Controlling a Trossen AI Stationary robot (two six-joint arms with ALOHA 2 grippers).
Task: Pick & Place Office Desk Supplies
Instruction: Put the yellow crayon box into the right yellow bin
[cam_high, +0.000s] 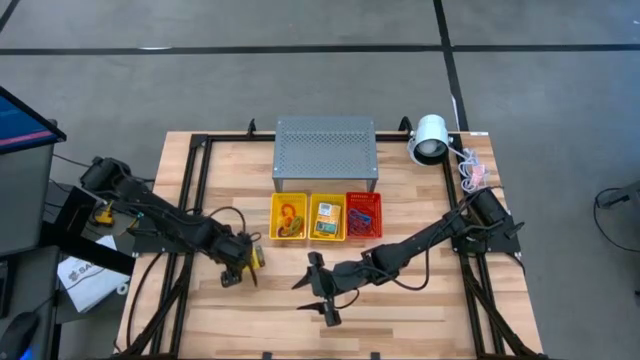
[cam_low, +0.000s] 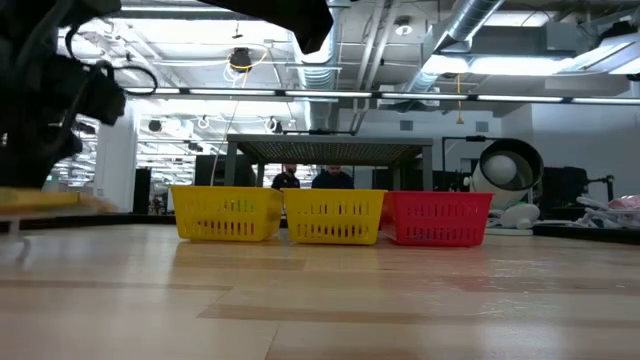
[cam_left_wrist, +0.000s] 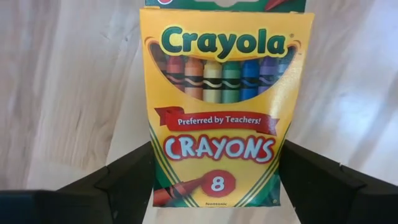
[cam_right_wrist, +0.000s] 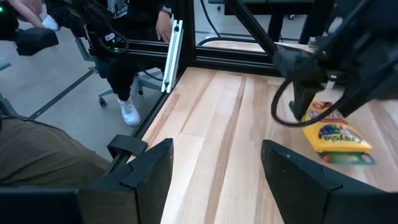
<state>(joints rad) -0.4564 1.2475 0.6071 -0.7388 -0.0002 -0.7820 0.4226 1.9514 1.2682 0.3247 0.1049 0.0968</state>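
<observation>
Lower left of the wooden table (cam_high: 420, 310), we see the left gripper (cam_high: 243, 266) clamping a crayon box (cam_left_wrist: 221, 106); right gripper (cam_high: 322, 290) open, empty. Ceiling ducts (cam_low: 480, 30) beyond.

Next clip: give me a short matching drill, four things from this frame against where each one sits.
Things:
1. crayon box
2. red basket
3. grey perforated box
4. right gripper

Places:
A. behind the basket row
B. between the left gripper's fingers
C. right end of the basket row
D. over bare wood near the table's front, holding nothing

Pairs: 1-B, 2-C, 3-A, 4-D
</observation>
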